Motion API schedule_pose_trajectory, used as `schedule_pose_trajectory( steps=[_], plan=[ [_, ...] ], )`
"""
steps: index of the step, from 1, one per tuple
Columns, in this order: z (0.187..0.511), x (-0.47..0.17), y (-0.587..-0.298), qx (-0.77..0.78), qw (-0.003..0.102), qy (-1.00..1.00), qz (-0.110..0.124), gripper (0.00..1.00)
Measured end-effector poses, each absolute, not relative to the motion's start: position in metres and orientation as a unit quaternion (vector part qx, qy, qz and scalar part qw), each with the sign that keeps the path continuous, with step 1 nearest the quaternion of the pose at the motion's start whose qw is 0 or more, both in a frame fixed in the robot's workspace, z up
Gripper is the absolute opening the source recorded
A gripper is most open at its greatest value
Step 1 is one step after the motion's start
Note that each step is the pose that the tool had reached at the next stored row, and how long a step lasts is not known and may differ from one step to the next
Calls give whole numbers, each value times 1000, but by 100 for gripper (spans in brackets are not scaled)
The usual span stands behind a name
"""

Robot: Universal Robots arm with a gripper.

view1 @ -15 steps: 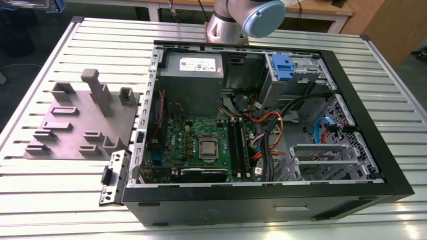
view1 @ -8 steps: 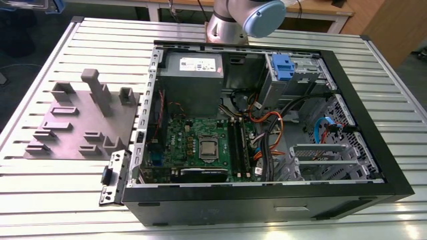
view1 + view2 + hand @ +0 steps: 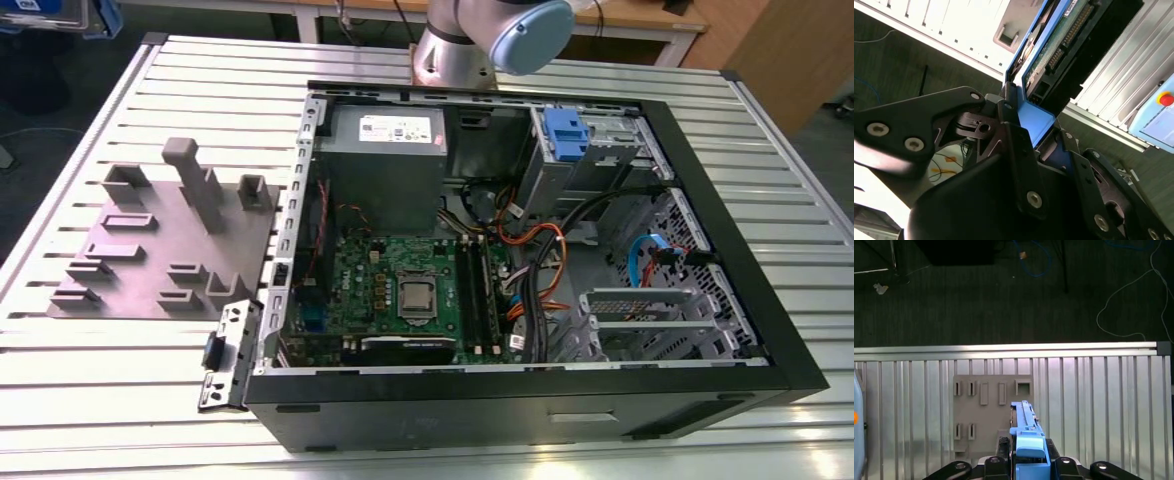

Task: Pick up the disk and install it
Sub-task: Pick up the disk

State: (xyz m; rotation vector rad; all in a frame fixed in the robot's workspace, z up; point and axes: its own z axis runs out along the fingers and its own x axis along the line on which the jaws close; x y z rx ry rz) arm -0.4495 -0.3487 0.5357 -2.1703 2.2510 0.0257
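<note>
The disk [image 3: 1026,432] stands edge-on in the first wrist view, its bright blue carrier frame facing the camera. My gripper [image 3: 1029,465] is shut on it, a black finger [image 3: 996,466] on each side. In the second wrist view the disk [image 3: 1064,40] shows its green circuit board and connector pins inside the blue frame, clamped at its near end by the gripper [image 3: 1036,132]. It hangs in the air above the slatted table, over a grey fixture plate [image 3: 989,410]. In the exterior view the arm [image 3: 501,35] rises behind the open computer case [image 3: 747,330].
The open case holds a motherboard [image 3: 407,295], a grey power supply box [image 3: 380,150] and a metal drive cage with a blue tab [image 3: 566,135]. The grey fixture plate [image 3: 160,250] lies on the exterior view's left. A red button [image 3: 1165,99] sits over the table.
</note>
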Motion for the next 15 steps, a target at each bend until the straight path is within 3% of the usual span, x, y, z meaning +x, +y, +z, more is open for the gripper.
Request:
schedule_pose_trajectory(
  steps=[15],
  plan=[
    [534,-430,-364,-694,4,720,5,36]
  ],
)
